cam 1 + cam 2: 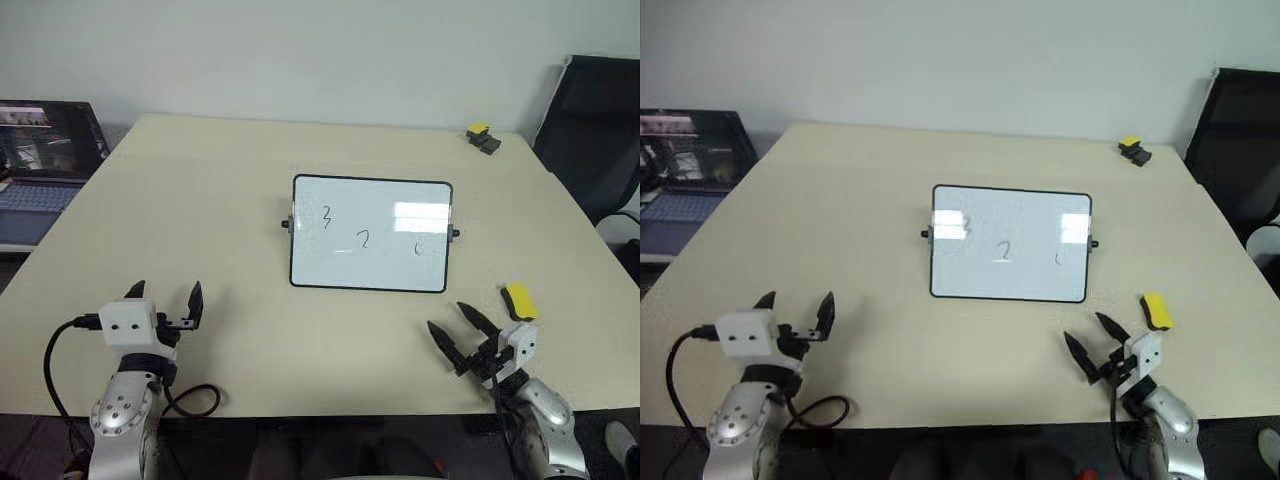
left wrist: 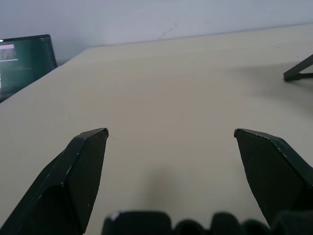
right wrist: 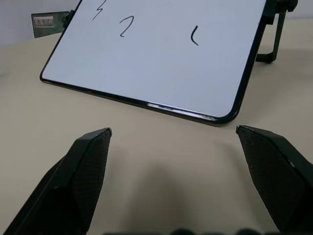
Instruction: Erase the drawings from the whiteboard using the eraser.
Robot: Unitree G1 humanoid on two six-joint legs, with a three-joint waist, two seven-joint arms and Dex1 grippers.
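Currently the eraser (image 1: pixel 519 301) lies on the table (image 1: pixel 220 200), just right of and beyond the right pincer (image 1: pixel 456 332), long axis running away from the robot. Both pincers, left pincer (image 1: pixel 165 295) included, stand wide open and empty. Nothing blocks the path; the whiteboard (image 1: pixel 371 235) stands centre, drawings (image 1: pixel 364 238) intact.

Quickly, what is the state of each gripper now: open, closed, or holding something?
Left gripper: open, holding nothing.
Right gripper: open, holding nothing; the eraser lies on the table beside it.
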